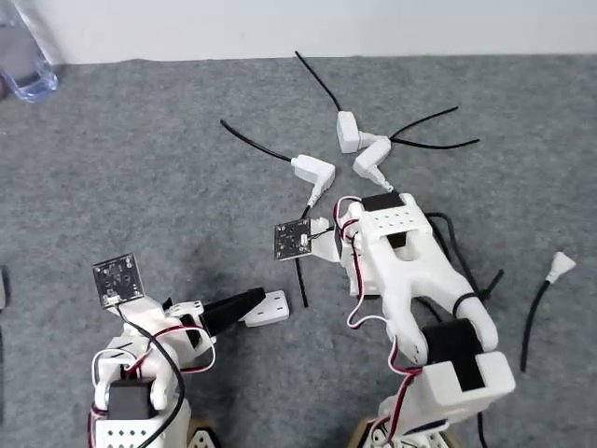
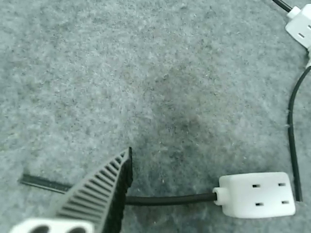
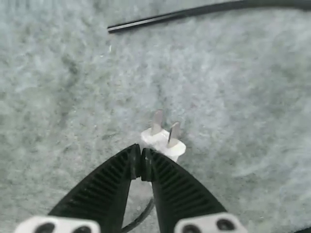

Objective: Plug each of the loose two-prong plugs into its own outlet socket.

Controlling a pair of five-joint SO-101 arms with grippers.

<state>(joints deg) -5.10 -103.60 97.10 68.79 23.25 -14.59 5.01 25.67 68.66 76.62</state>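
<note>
Grey felt table [image 1: 140, 159], inspected from three views. In the high view the right arm lies over the table's centre and the left arm sits at 7 o'clock.

The right wrist view supplies the grip detail. The right gripper [image 3: 141, 155] is clenched on a white two-prong plug [image 3: 163, 141], with both blades bare and pointing away from the fingers.

In the left wrist view, the left gripper [image 1: 247, 303] shows one ribbed finger [image 2: 104, 191] with nothing against it, so it is released. A black cord [image 2: 170, 199] passes beneath that finger to the white outlet socket block [image 2: 255, 194], which lies flat with its slots up and vacant.

The high view adds three more items:
- An outlet socket block with a plug [image 1: 315, 171] in it lies at 12 o'clock from centre.
- At 1 o'clock, a white socket block [image 1: 348, 131] with a plug in it touches another that also has a plug [image 1: 371, 159] in it.
- A small plug [image 1: 561, 267] lies at 3 o'clock, well apart.
</note>
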